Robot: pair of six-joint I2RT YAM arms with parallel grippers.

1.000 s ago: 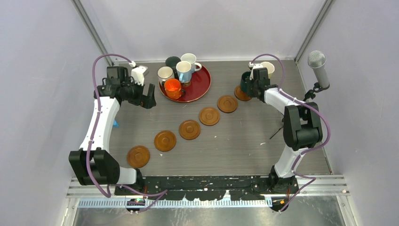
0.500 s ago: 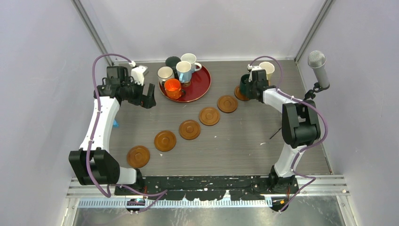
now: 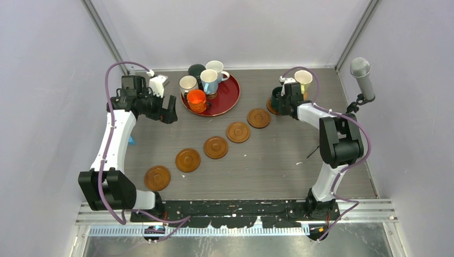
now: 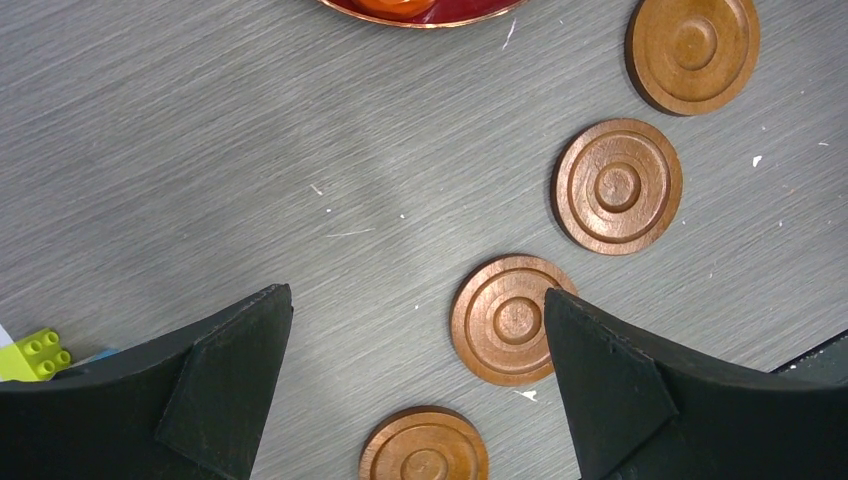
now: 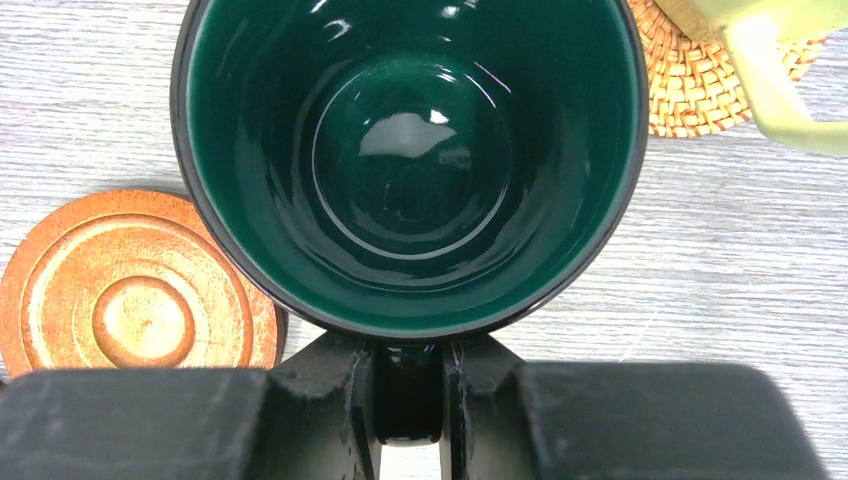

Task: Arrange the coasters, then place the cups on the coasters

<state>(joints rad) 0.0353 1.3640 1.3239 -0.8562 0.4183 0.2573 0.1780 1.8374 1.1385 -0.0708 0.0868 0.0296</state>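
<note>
Just right of the red tray (image 3: 233,98), the dark teal mug (image 5: 410,160) shows a glossy green inside and a near-black rim. It stands upright, mouth toward the wrist camera, and partly covers one ringed wooden coaster (image 5: 130,295). The right gripper (image 5: 410,390) is nearly closed, its fingers (image 5: 330,400) pinching the mug's handle between them. Left of the tray, the left gripper (image 4: 415,295) hangs spread wide above the table (image 4: 180,170) — holding nothing, with more coasters (image 4: 617,187) below it.

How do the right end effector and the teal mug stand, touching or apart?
Touching. The right wrist view shows the right end effector clamped on the handle of the teal mug, both fingers pressed against it with no gap.
</note>
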